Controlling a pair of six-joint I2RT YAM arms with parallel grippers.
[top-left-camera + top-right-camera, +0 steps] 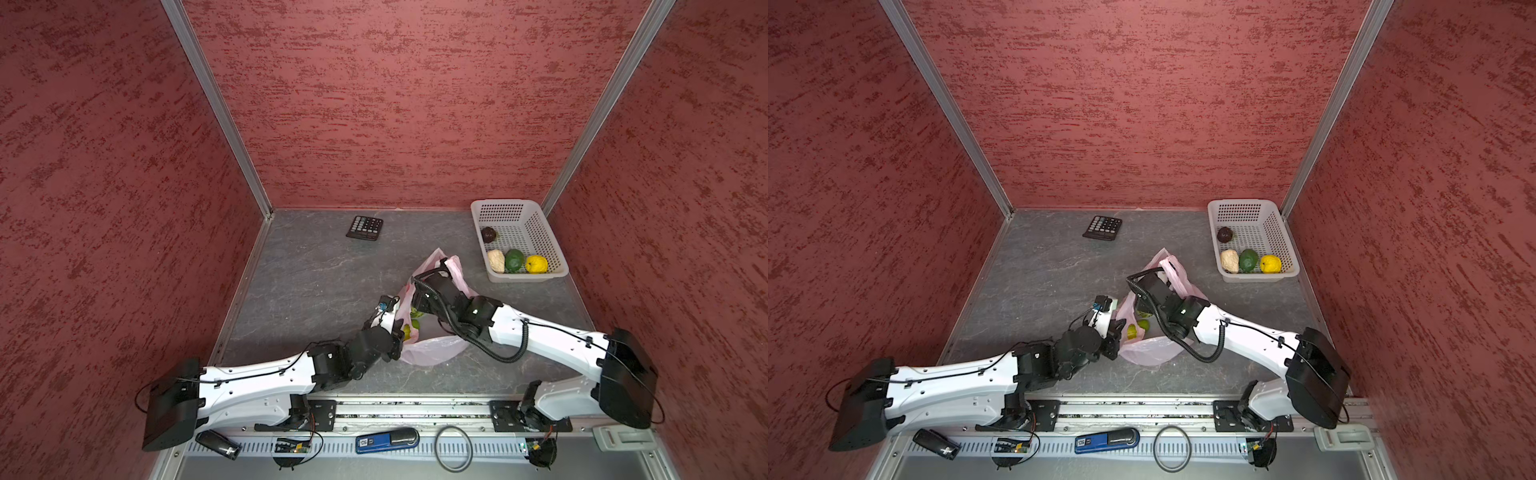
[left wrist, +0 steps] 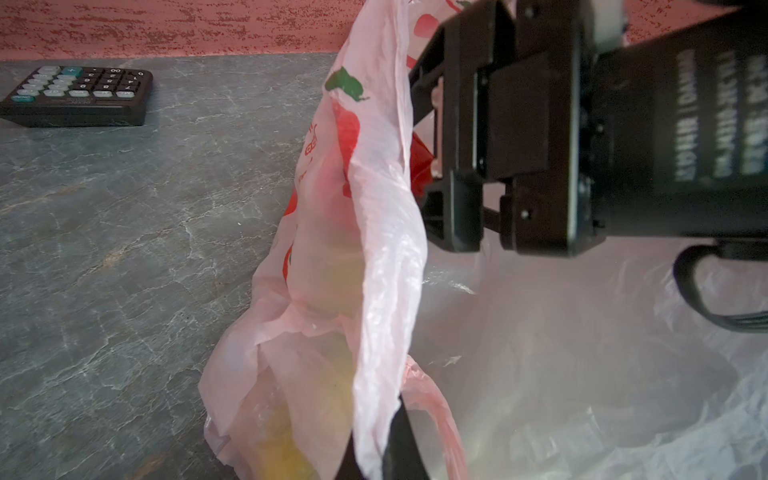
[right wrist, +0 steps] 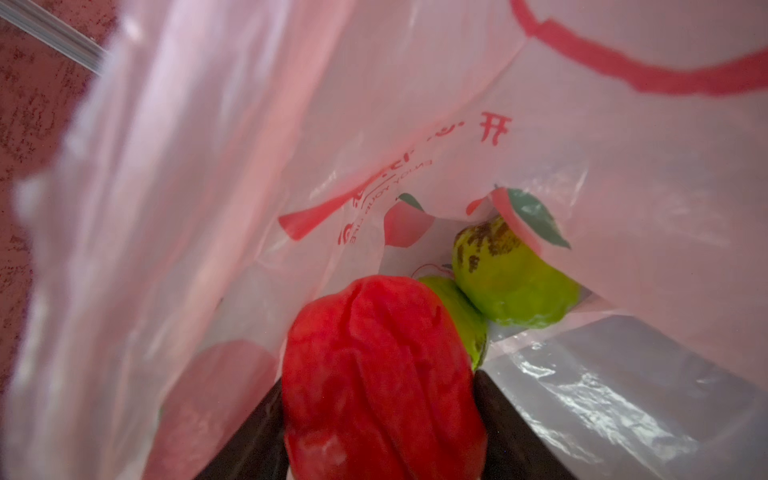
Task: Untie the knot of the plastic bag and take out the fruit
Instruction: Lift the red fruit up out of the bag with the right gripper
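Closest to my lens, the red fruit [image 3: 382, 374] sits clamped between the right gripper's [image 3: 378, 380] half-spread fingers [image 3: 503, 415], deep inside the plastic bag [image 1: 428, 351]. Two light green fruits [image 3: 511, 282] lie just beyond it. I see my left gripper [image 2: 374, 453] pinched tight on the bag's pink rim film. The bag lies mid-table between both arms. Off to the right, the white basket [image 1: 505, 203] holds four fruits [image 1: 514, 260]: dark brown, beige, dark green and yellow.

Right gripper [image 3: 382, 432] fingertips hidden inside plastic bag [image 1: 432, 351] in both top views. Inside bag: red fruit [image 3: 374, 374] cut by frame edge; one light green fruit [image 3: 461, 316] mostly behind it. Nearest bag wall blurred.
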